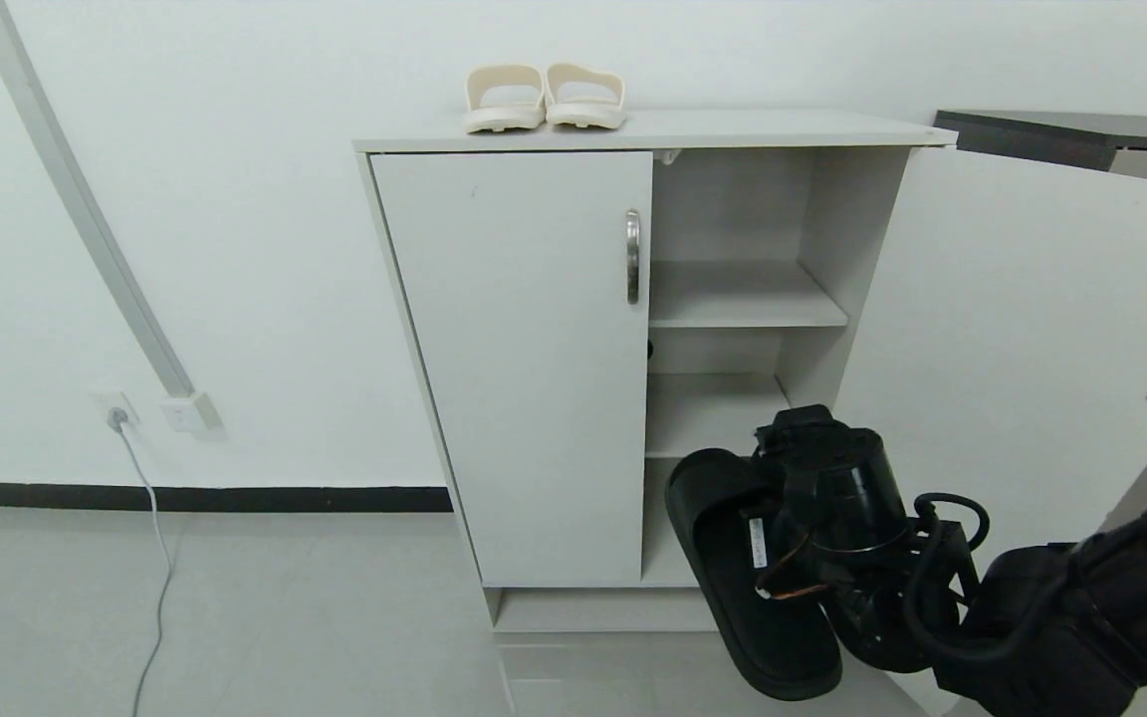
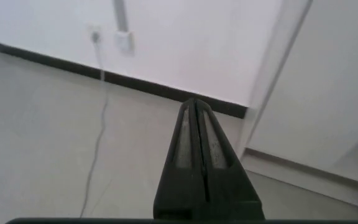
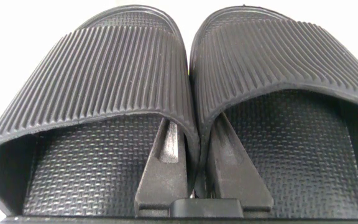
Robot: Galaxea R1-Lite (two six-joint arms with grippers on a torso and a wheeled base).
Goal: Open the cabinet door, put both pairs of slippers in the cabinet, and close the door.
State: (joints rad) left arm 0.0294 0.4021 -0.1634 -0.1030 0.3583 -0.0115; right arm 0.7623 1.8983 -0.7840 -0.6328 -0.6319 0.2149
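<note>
My right jaws are clamped on the pair of black slippers. One finger sits inside each slipper, under its ribbed strap, and together they pinch the two inner strap edges, so the pair is held side by side and touching. From the head view the pair hangs tilted in front of the open right half of the cabinet. It is low down, level with the bottom compartment, and off the floor. It rests on no shelf.

The right door stands swung wide open. Behind it I see the upper shelf and the lower shelf, both bare. The left door is shut, with its metal handle upright along the inner edge.

The cream slippers stand on top of the cabinet, near the wall and above the shut door. They are side by side with their open ends facing me.

My left jaws are closed on nothing, their fingers pressed flat together. They hang over the floor, near the cabinet's lower left corner. Farther along the wall are a wall socket and a grey cable that trails down onto the floor.
</note>
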